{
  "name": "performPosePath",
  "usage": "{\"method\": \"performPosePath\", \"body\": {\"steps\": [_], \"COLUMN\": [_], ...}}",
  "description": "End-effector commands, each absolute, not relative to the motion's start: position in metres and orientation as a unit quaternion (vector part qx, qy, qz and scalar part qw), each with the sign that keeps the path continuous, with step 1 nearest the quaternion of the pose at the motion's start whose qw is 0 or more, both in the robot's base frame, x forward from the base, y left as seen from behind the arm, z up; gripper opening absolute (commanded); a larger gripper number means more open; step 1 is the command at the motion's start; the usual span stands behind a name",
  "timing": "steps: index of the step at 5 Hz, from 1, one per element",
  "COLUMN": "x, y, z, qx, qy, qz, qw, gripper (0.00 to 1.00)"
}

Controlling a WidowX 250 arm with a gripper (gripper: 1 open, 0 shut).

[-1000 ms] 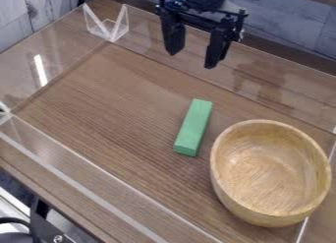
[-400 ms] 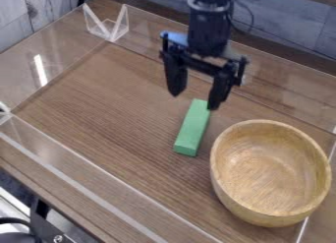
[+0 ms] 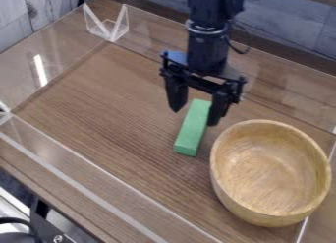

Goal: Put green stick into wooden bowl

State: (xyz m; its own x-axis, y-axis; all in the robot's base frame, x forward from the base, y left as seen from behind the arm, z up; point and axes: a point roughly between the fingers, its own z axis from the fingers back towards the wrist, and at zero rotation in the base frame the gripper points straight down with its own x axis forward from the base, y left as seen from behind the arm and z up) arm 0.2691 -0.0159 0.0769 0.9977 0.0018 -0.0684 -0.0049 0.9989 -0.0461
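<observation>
The claw (image 3: 199, 101) hangs open over the green stick (image 3: 194, 127), not gripping it. The stick lies on the desk (image 3: 105, 99) beside the empty wooden bowl (image 3: 272, 172); grasping and placing remain.

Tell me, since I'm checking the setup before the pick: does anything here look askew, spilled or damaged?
Nothing stands out. The small bright green rectangular stick lies flat on the wooden tabletop, left of the round light tan wooden bowl, which sits upright and empty. The black pincer hangs open above the stick's far end.
</observation>
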Motion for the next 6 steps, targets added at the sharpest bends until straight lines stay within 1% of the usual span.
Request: {"method": "performPosePath", "body": {"steps": [1,2,3,4,5,6], "x": [0.274,0.284,0.292,0.283,0.276,0.274], "y": [-0.004,-0.001,0.001,0.005,0.008,-0.002], "z": [0.072,0.06,0.052,0.043,0.035,0.03], "qx": [-0.029,-0.033,-0.038,-0.042,-0.044,-0.044], "qy": [0.014,0.006,-0.005,-0.012,-0.02,-0.023], "qz": [-0.022,-0.002,0.02,0.04,0.054,0.076], "qw": [0.999,0.999,0.999,0.998,0.997,0.996], "gripper": [1.0,0.0,1.0,0.0,0.0,1.0]}}
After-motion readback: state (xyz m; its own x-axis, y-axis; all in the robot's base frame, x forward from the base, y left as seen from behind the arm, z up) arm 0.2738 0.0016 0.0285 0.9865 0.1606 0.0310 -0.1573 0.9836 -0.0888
